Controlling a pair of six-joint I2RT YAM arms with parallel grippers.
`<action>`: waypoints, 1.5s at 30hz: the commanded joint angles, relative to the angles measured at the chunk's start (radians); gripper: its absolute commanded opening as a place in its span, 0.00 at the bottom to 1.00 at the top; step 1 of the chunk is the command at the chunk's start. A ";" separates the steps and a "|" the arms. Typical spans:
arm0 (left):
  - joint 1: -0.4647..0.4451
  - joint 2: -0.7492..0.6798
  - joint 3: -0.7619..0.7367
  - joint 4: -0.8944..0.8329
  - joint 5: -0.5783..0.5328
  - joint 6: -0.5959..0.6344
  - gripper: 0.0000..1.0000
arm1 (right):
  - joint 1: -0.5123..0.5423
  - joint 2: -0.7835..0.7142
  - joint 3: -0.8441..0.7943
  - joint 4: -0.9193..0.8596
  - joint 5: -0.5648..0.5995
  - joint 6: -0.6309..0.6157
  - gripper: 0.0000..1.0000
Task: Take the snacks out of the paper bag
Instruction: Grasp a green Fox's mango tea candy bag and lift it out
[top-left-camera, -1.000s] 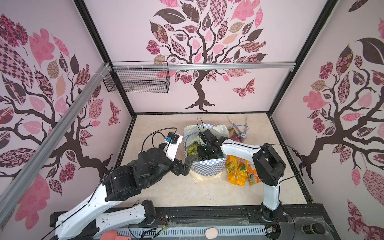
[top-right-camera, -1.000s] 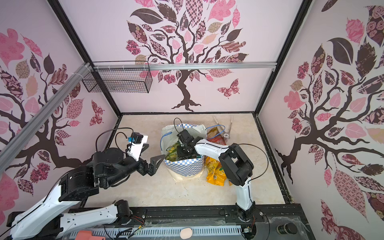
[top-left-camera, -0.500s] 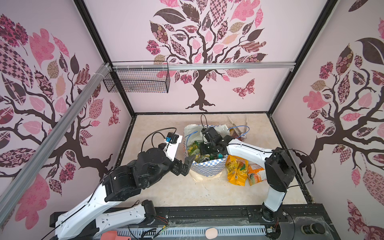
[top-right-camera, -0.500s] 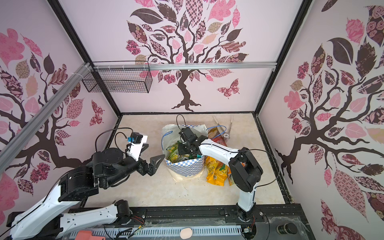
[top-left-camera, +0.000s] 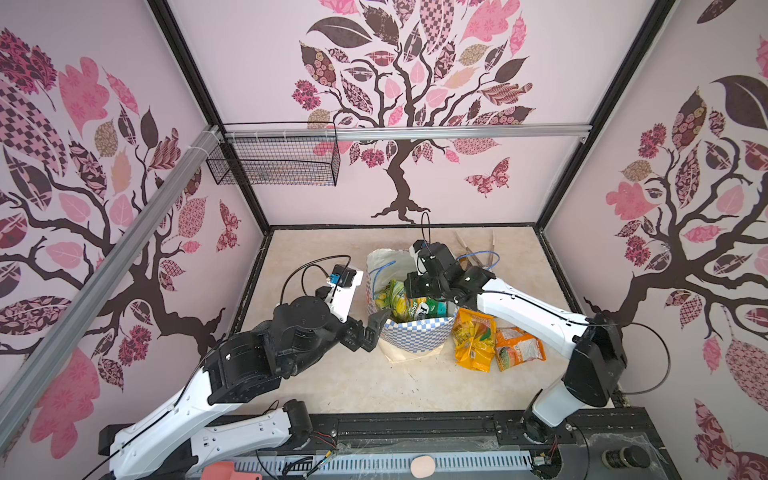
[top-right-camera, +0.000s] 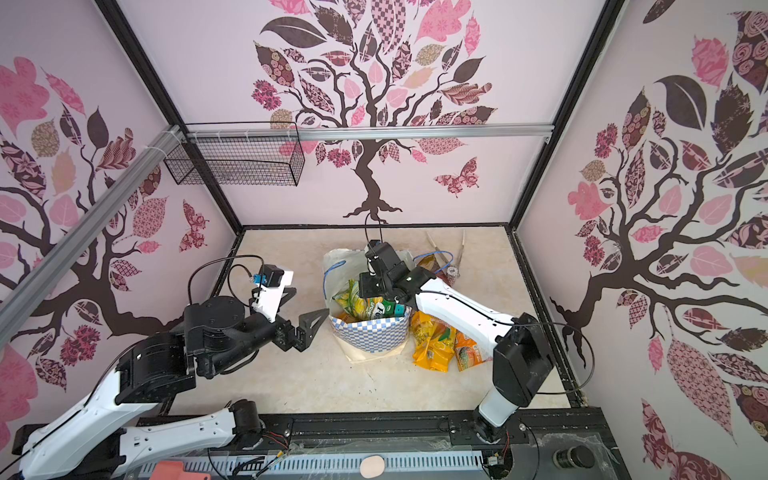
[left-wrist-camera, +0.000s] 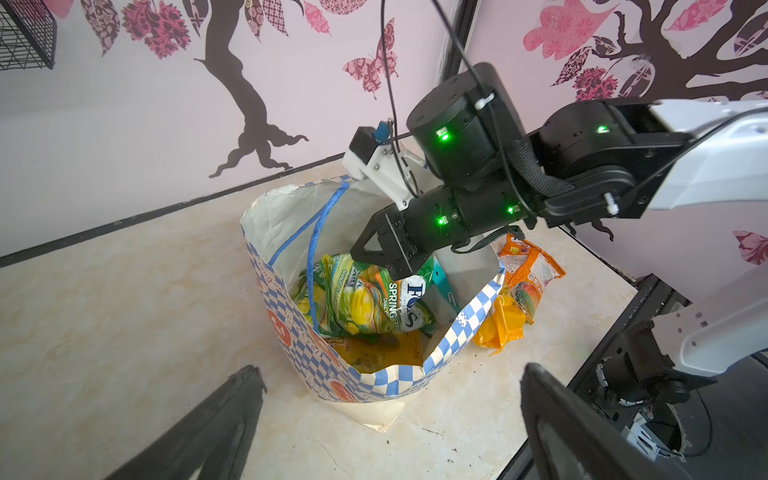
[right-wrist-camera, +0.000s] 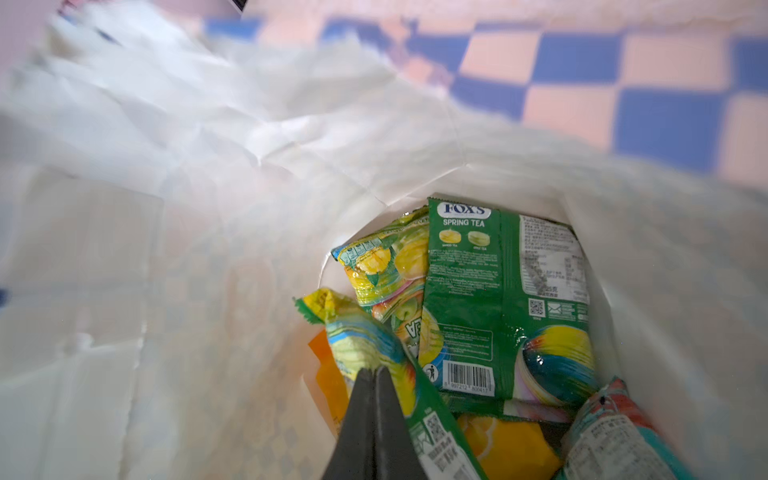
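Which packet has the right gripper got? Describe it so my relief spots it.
Find the blue-checkered paper bag standing on the table. Inside it, the right gripper pinches a green-and-yellow candy packet by its crimped end. Unlike the flat green Spring Tea packet beside it, it tilts up, crumpled.

FOX'S SPRING TEA on green packet (right-wrist-camera: 498, 291)
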 joint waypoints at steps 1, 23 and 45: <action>0.002 -0.004 -0.026 0.004 -0.004 -0.007 0.98 | 0.001 -0.084 0.027 0.046 0.046 0.013 0.00; 0.003 0.013 -0.010 0.013 0.013 0.000 0.98 | 0.000 -0.189 0.150 0.002 0.043 0.024 0.00; 0.001 0.039 0.035 0.047 0.219 0.050 0.99 | -0.214 -0.177 0.555 -0.147 0.152 -0.101 0.00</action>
